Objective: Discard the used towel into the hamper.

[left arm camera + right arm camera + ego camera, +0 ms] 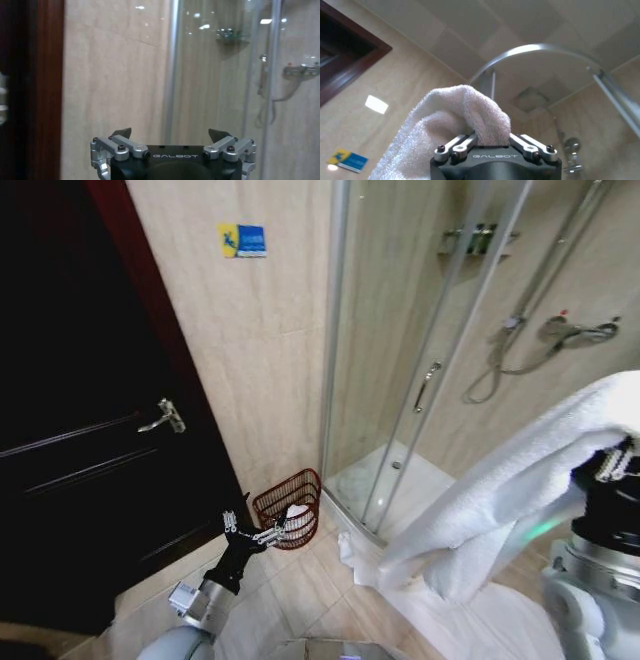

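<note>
The word GALBOT is read in pale letters on the housing of both hands in the wrist views. A small blue and yellow sticker [243, 240] is fixed high on the beige tiled wall [255, 360]; its writing cannot be read.

The white towel [500, 500] is clamped in the right hand [492, 144], which is raised at the right of the head view. From the grip the cloth is draped down and toward the robot's left, and its lower end hangs near a white bath mat [470, 620] spread on the floor [300, 595]. In the right wrist view the towel is seen bunched between the fingers and folded over above them.

The hamper [290, 508], a reddish-brown open-weave basket, is set on the floor in the corner between the tiled wall and the raised base of the shower enclosure [440, 360]. It is tilted with its mouth toward the robot, and something white is seen inside it. It lies well to the left of and below the held towel.

The left hand [170, 137] is held low, just in front of the hamper, with its fingers apart and nothing between them.

A dark door [90, 430] with a metal handle [165, 417] closes off the left side. Open floor is left between the hamper, the shower base and the mat.
</note>
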Robot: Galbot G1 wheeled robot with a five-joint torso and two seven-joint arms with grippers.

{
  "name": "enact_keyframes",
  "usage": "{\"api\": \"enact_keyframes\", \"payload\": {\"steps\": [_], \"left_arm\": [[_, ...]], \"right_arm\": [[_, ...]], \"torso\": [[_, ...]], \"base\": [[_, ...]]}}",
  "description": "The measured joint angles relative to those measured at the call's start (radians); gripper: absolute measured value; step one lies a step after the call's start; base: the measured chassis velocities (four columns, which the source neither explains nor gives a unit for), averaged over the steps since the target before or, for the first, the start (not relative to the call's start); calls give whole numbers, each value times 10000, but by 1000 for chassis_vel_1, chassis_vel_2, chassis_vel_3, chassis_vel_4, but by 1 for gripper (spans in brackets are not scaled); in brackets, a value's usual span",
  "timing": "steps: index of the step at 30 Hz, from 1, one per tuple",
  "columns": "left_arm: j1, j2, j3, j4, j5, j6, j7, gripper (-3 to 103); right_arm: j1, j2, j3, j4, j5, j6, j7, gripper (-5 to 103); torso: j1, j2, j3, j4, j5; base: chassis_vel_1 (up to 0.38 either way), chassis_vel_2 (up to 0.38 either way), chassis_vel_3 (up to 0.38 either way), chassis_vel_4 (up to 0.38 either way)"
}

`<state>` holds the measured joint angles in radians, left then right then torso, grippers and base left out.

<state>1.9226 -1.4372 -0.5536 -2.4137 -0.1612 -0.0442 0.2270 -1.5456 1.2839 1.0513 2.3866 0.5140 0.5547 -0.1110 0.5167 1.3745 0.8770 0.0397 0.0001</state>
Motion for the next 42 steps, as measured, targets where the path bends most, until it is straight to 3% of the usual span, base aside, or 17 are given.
{"api": "enact_keyframes", "payload": {"steps": [19,23,26,42], "left_arm": [[0,0,-1,0,0,0,0,100],[0,-1,-1,0,0,-1,0,100],[0,0,-1,0,0,0,0,100],[0,0,0,0,0,0,0,100]], "right_arm": [[-29,12,41,75,25,-73,28,8],[-22,-20,68,99,1,-97,339,8],[-19,-107,121,114,21,-112,395,8],[-31,-38,79,35,76,6,154,8]], "torso": [[0,0,0,2,-4],[0,0,0,5,-3],[0,0,0,-3,-1],[-4,1,0,-2,2]], "base": [[117,127,126,116],[87,81,93,86],[-1,11,10,20],[58,-57,-65,67]]}}
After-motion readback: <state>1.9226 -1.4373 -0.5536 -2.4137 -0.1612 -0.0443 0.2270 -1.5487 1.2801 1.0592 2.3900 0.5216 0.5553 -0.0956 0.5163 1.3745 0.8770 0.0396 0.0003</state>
